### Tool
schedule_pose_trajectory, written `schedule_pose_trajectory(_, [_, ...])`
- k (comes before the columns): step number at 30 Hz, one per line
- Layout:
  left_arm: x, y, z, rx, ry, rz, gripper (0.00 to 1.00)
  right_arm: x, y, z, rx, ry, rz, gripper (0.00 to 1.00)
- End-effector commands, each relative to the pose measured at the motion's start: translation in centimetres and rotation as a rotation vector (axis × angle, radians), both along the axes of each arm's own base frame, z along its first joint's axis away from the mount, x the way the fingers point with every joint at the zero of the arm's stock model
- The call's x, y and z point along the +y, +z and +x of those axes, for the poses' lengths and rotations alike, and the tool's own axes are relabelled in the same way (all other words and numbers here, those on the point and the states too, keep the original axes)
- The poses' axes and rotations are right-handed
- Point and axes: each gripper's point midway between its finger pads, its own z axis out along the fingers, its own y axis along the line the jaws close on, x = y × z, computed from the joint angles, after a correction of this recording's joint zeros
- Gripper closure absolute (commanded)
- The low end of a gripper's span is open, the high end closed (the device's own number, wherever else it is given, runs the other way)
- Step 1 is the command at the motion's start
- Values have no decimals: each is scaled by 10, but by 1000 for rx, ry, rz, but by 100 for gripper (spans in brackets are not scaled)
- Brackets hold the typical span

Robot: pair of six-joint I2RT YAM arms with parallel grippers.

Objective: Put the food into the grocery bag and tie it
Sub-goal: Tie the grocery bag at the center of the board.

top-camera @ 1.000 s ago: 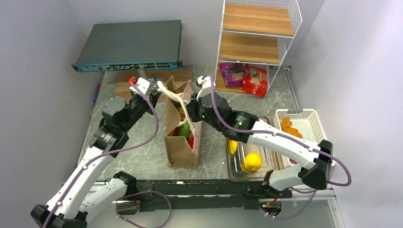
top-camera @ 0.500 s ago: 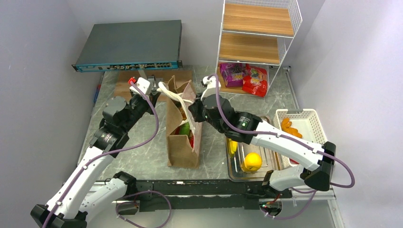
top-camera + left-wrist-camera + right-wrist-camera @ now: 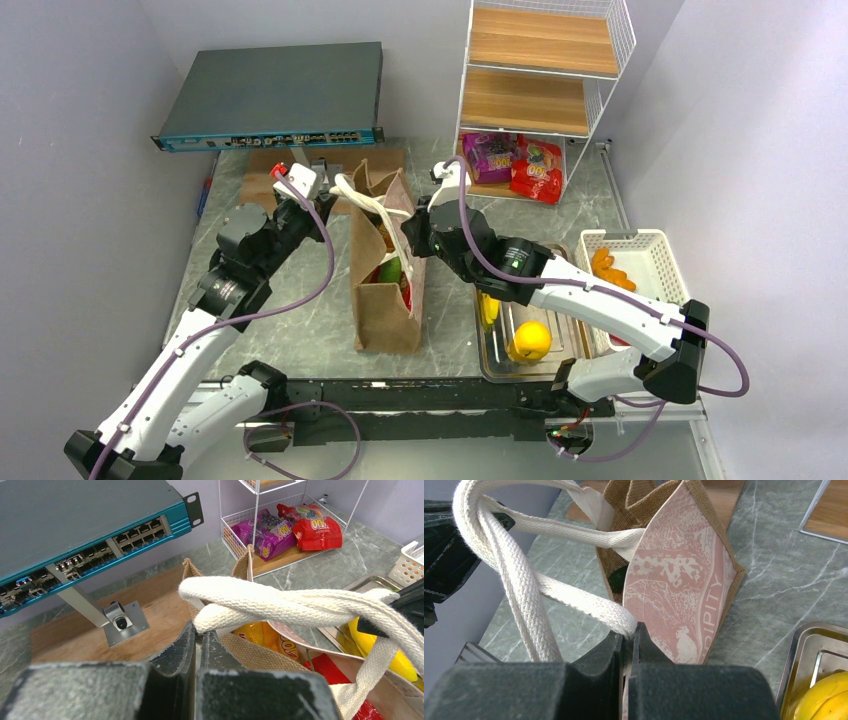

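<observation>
The brown grocery bag (image 3: 385, 300) stands upright in the middle of the table with food inside: a green item (image 3: 387, 270), red packets (image 3: 332, 672) and an orange-yellow packet (image 3: 262, 635). Its two cream rope handles (image 3: 375, 205) are crossed and wound round each other above the mouth (image 3: 280, 602). My left gripper (image 3: 199, 632) is shut on one handle end at the bag's left rim. My right gripper (image 3: 628, 632) is shut on the other handle end (image 3: 594, 607) at the bag's right side (image 3: 679, 595). The handles are not pulled tight between the grippers.
A wire shelf rack (image 3: 540, 90) at the back holds purple and red snack packets (image 3: 515, 165). A metal tray (image 3: 500, 345) with a yellow fruit (image 3: 530, 340) and a white basket (image 3: 650, 265) with orange items stand right. A network switch (image 3: 270, 95) and wooden board (image 3: 80, 635) sit behind left.
My right gripper has moved slightly right, still holding its handle end. The left gripper has held its place.
</observation>
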Motion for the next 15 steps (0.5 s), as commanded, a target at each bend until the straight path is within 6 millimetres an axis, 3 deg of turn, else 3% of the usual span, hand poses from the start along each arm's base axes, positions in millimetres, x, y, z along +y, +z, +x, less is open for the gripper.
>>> schedule_pose_trajectory(1, [28,35,5,-107,136,-30,100,-32,25,10,-60,-121,24,100])
schedule_pose_trajectory(7, [27,38,3,-93,138,-40,100,-26,38,15,-118,-95,16,100])
schedule_pose_trajectory(15, [28,42,-3,-119,154,-26,100,-23,60,36,-208,-130,-57,100])
